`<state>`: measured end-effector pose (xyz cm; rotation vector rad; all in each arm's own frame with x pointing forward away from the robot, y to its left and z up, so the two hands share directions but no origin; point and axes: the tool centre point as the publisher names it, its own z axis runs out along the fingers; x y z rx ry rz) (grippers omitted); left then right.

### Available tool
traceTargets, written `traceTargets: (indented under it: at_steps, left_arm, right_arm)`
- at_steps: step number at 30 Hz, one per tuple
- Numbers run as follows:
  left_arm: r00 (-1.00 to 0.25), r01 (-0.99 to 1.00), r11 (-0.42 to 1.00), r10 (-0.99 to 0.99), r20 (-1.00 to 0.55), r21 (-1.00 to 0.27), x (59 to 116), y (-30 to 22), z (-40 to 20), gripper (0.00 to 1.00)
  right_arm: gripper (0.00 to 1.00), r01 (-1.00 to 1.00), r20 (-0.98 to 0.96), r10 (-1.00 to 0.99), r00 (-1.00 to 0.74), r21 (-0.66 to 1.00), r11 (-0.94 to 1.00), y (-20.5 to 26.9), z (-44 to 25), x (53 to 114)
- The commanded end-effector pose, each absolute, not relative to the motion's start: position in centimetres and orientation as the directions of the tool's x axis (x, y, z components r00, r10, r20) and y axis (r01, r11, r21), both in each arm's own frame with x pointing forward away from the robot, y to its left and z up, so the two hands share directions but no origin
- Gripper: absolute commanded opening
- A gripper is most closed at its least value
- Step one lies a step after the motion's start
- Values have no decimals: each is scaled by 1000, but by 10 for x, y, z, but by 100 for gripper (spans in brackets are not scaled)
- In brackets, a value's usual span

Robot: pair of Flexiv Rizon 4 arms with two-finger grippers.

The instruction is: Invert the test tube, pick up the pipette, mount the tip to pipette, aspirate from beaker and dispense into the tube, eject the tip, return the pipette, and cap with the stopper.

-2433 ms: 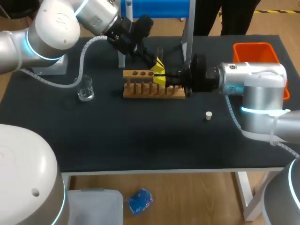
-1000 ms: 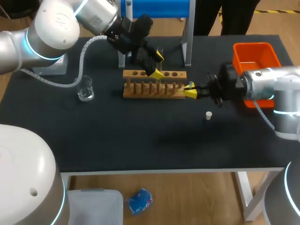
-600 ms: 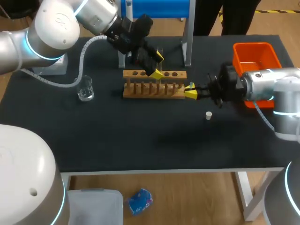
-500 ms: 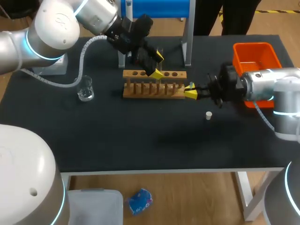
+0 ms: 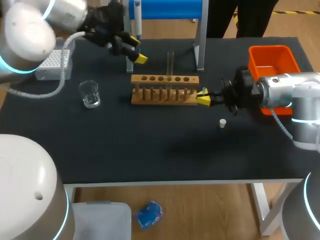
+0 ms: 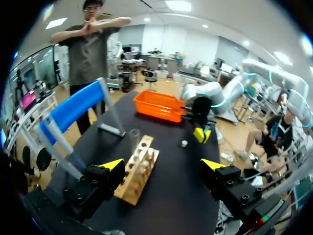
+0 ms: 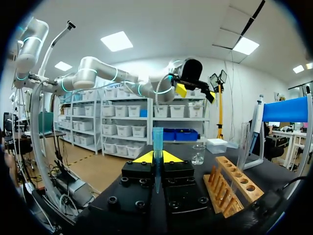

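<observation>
The test tube (image 5: 170, 61) stands mouth-up in the wooden rack (image 5: 165, 95), so picking up the pipette (image 6: 57, 141) looks like the coming step. It hangs steeply, long axis near upright, on the blue stand (image 5: 170, 7), at about 12 o'clock from the left jaws in the head view. The left arm (image 5: 30, 30) is much nearer. Its jaws are spread wide and hold nothing. The right jaws, at the rack's 3 o'clock end, are closed on a blue pipette tip (image 7: 157, 142).

Upper left, the left arm (image 5: 30, 30) hides part of the grey tip rack (image 5: 52, 62); the top edge crops the blue pipette stand (image 5: 170, 7).
</observation>
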<state>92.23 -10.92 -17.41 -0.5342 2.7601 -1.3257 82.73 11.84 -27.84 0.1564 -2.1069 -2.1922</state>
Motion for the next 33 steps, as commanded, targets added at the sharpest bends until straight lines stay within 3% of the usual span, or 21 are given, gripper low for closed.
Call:
traceTargets:
  at_steps: [1, 17, 33]
  left_arm:
    - [-791, -417, 451, -608, 69, -789, 916, -61, -181, 100]
    - [-785, -416, 457, -618, 56, -786, 919, -64, -181, 100]
    - [-572, -505, 315, -819, 39, -803, 1007, -79, -178, 100]
  right_arm:
    - [0, -2, -8, -143, -990, 999, -41, 118, -279, 828]
    - [0, -2, -8, -143, -990, 999, -41, 118, -279, 828]
    - [0, -2, -8, -143, -990, 999, -41, 118, -279, 828]
